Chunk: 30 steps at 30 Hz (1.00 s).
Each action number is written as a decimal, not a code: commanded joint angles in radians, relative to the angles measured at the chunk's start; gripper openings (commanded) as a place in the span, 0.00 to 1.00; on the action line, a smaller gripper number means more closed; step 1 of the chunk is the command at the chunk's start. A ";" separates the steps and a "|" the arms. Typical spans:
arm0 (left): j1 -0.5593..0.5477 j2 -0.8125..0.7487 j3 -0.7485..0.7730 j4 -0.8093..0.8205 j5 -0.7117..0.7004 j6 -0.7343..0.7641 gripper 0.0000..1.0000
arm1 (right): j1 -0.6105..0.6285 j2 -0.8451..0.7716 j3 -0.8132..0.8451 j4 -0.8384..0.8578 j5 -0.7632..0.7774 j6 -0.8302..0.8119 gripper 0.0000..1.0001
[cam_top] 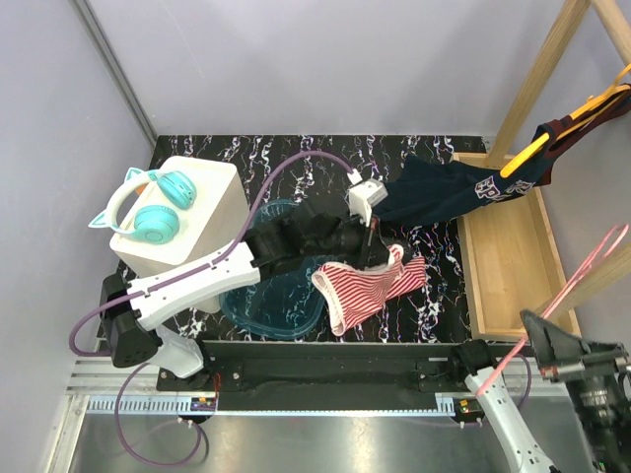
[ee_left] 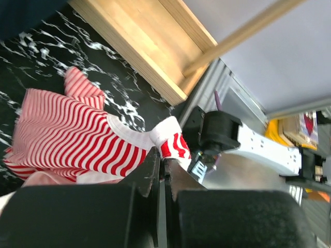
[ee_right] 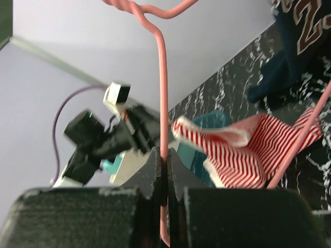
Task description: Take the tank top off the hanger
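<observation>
The red-and-white striped tank top (cam_top: 370, 289) lies crumpled on the black marbled table, partly over a teal basin. My left gripper (cam_top: 380, 258) is right above it, shut on one edge of the fabric (ee_left: 173, 142) and holding that corner up, as the right wrist view also shows (ee_right: 248, 150). My right gripper (cam_top: 537, 335) is at the near right, shut on the wire of the pink hanger (cam_top: 582, 276), which rises between its jaws (ee_right: 163, 93). In the top view the hanger is apart from the tank top.
A teal basin (cam_top: 261, 305) sits under my left arm. A white box (cam_top: 197, 222) with teal headphones (cam_top: 153, 212) stands at the left. A wooden tray (cam_top: 508, 256) and rack are at the right, with a navy garment (cam_top: 444, 192) on a yellow hanger (cam_top: 527, 153).
</observation>
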 commanded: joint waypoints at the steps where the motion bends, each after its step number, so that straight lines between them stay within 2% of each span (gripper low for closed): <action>1: -0.056 -0.067 -0.033 0.072 -0.052 -0.018 0.00 | 0.006 0.084 -0.051 0.217 0.216 0.018 0.00; 6: -0.072 -0.092 -0.069 0.072 -0.070 -0.030 0.00 | 0.006 0.149 -0.071 0.383 0.357 0.064 0.00; 13: -0.092 -0.099 -0.083 0.073 -0.086 -0.038 0.00 | 0.006 0.337 0.001 0.408 0.540 0.229 0.00; 21: -0.119 -0.118 -0.103 0.072 -0.092 -0.042 0.00 | 0.006 0.439 0.028 0.412 0.627 0.437 0.00; 30: -0.128 -0.124 -0.117 0.073 -0.104 -0.048 0.00 | 0.006 0.486 0.099 0.431 0.647 0.477 0.00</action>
